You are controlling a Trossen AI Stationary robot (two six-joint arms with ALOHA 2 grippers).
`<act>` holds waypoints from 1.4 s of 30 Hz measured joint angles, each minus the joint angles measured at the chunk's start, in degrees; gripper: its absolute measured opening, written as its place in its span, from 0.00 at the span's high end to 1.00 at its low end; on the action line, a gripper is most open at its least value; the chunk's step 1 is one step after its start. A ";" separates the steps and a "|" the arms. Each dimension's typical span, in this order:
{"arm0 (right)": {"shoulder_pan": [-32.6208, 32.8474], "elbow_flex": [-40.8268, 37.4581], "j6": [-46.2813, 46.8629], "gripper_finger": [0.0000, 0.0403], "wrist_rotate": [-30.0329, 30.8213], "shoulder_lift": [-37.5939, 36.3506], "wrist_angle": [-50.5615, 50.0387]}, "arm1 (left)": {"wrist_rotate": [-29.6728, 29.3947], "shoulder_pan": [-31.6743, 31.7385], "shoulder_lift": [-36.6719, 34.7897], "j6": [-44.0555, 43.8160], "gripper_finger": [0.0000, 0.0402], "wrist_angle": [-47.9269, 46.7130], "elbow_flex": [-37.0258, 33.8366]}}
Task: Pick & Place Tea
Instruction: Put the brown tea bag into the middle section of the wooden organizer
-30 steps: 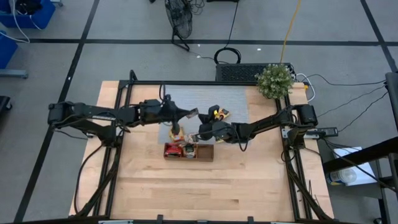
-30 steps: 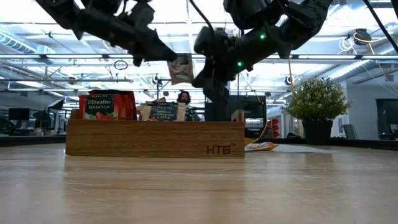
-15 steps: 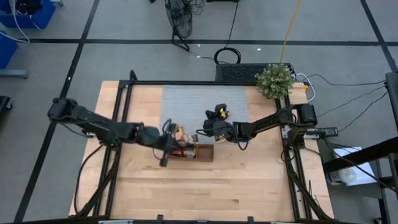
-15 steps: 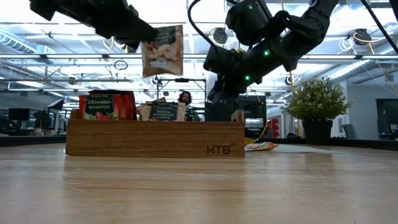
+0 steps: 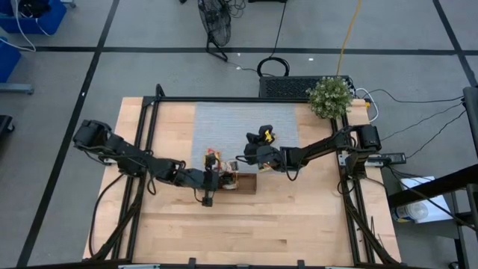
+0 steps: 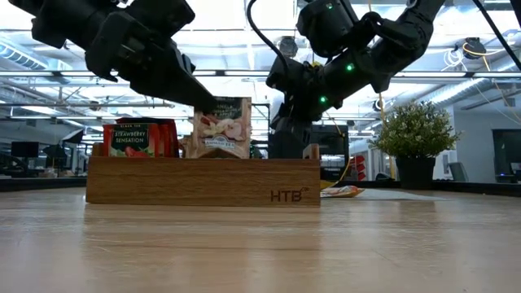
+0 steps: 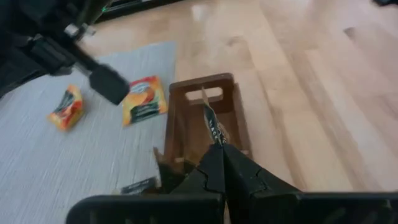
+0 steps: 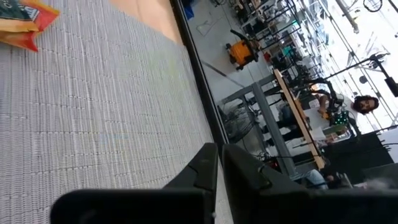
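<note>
Left gripper (image 6: 207, 104) pinches a flat pale packet (image 6: 221, 128) upright over the wooden tray (image 6: 203, 180); right gripper (image 5: 252, 152) hangs nearly closed above the ribbed grey mat (image 5: 239, 119).

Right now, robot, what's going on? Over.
Left fingers shut on pale tea packet, lowering it into wooden tray. Right fingers nearly shut, empty, above grey mat. Nothing blocking.
</note>
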 joint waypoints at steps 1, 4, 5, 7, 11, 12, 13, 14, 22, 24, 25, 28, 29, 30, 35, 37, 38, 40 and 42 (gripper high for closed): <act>0.14 0.00 0.00 0.96 0.00 0.00 -0.02 | -0.31 -0.03 0.00 -0.16 1.00 -0.20 0.00; 0.47 0.00 -0.04 0.96 0.00 0.00 0.00 | -0.35 -0.31 0.00 -0.16 1.00 -0.24 0.00; 0.57 0.00 -0.04 0.96 0.00 0.00 0.00 | -0.35 -0.40 0.00 -0.16 1.00 -0.42 0.00; 0.61 0.00 -0.07 0.96 -0.02 0.00 -0.02 | -1.00 -0.55 0.00 -0.47 1.00 -1.11 0.00; 0.61 0.00 -0.09 0.96 -0.02 0.00 -0.02 | -2.28 -0.66 0.00 -0.90 1.00 -2.15 0.00; 0.61 0.00 -0.11 0.96 -0.03 0.00 -0.02 | -2.28 -0.66 0.00 -0.97 1.00 -2.14 0.00; 0.61 0.00 -0.11 0.96 -0.02 0.00 -0.02 | -2.28 -0.67 0.00 -0.97 1.00 -2.15 0.00; 0.61 0.00 -0.11 0.96 -0.02 0.00 -0.02 | -2.28 -0.68 0.00 -0.96 1.00 -2.21 0.00; 0.61 0.00 -0.20 0.96 -0.04 0.00 -0.04 | -2.70 -1.07 -2.33 -1.38 1.00 -5.63 0.00; 0.61 0.00 -0.20 0.96 -0.04 0.00 -0.02 | -2.69 -1.17 -2.46 -1.41 1.00 -5.14 0.03; 0.61 0.00 -0.21 0.96 -0.04 0.02 -0.02 | -2.67 -1.18 -2.43 -1.42 1.00 -5.41 0.04; 0.61 0.00 -0.21 0.96 -0.04 0.02 -0.02 | -2.71 -1.14 -2.40 -1.43 1.00 -5.68 0.04; 0.61 0.00 -0.20 0.96 -0.05 0.02 -0.03 | -2.73 -1.14 -2.40 -1.43 1.00 -5.78 0.04; 0.61 0.00 -0.20 0.96 -0.07 0.02 -0.02 | -2.72 -1.14 -2.40 -1.43 1.00 -5.96 0.04; 0.61 0.00 -0.20 0.96 -0.06 0.02 -0.02 | -3.51 -1.20 -3.17 -0.96 1.00 -5.65 0.04; 0.61 0.00 -0.20 0.96 -0.09 0.02 -0.02 | -5.19 -1.53 -3.70 -0.56 1.00 -6.95 0.02; 0.61 0.00 -0.20 0.96 -0.09 0.02 -0.03 | -5.49 -1.68 -4.16 -0.56 1.00 -7.29 -0.02; 0.61 0.00 -0.20 0.96 -0.09 0.02 -0.02 | -5.27 -1.81 -4.33 -0.59 1.00 -6.73 0.06; 0.61 0.00 -0.20 0.96 -0.17 0.02 -0.02 | -4.73 -1.84 -4.19 -0.81 1.00 -8.54 0.03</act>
